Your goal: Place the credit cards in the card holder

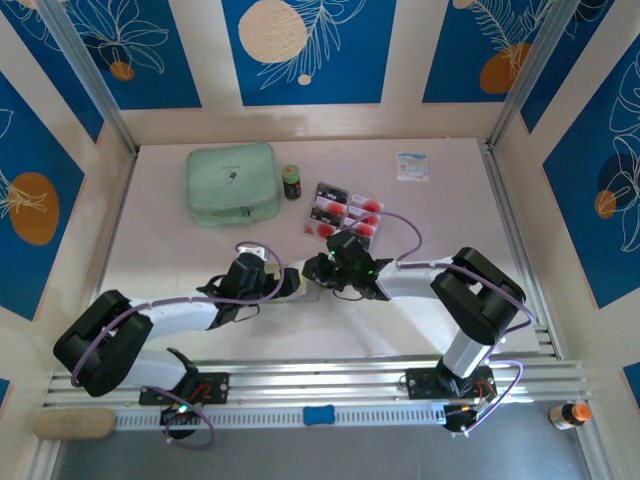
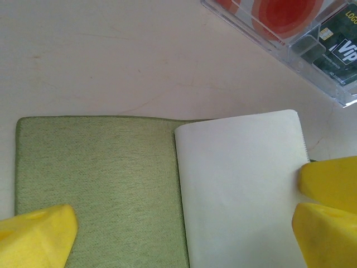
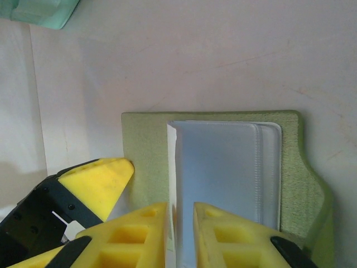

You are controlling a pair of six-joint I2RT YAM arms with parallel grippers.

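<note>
The top view is showing the mint case point(image 1: 232, 184) and the tray point(image 1: 322, 190) of cards point(image 1: 362, 216) at the back, while the wrist views are showing the holder point(image 2: 100, 184) lying open mid-table. The left gripper point(image 2: 184, 218) is spreading wide over the holder's two halves. The right gripper point(image 3: 181, 223) is standing barely parted at the clear sleeves point(image 3: 223, 167); whether it is gripping anything, I cannot tell.

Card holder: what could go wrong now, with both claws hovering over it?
The clear sleeve sits between the right gripper's narrow jaws; pulling away could drag or crease it. The card holder lies open under the left gripper's wide-open fingers, so it may slide or flip shut.
</note>
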